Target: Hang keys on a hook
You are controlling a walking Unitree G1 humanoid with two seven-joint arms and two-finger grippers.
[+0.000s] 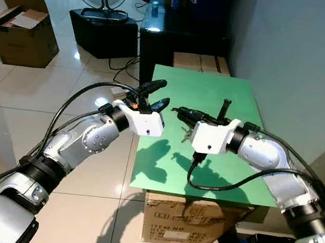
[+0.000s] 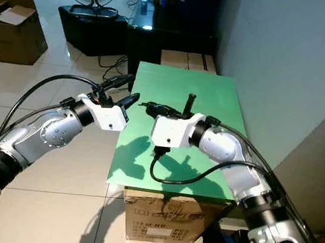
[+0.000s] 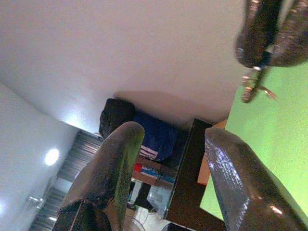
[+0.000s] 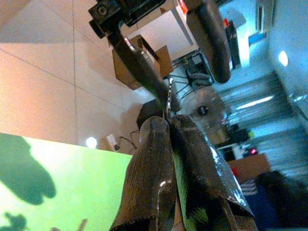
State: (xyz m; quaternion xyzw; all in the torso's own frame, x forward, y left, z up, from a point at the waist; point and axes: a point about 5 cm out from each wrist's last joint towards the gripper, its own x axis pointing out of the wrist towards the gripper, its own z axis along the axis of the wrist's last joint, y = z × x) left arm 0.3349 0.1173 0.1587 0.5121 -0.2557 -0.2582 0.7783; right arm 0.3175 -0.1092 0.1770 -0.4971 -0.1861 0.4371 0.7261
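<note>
Fingers of right gripper point(image 1: 183, 113) are pinched tight on the keys point(image 1: 186, 136), which stick out ahead of the tips, over the green table point(image 1: 239, 102). Left gripper point(image 1: 156, 94) faces it, fingers spread wide w/ nothing between, tips near the right's. Looks like a handover setup, or left arm just standing by. Black upright piece is part of the right arm, mounted on its gripper; keys not yet on a hook.

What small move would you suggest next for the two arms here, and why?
Probably ease the left pincer forward around the keys: it is open and facing them, while the right pincer is shut on them.
</note>
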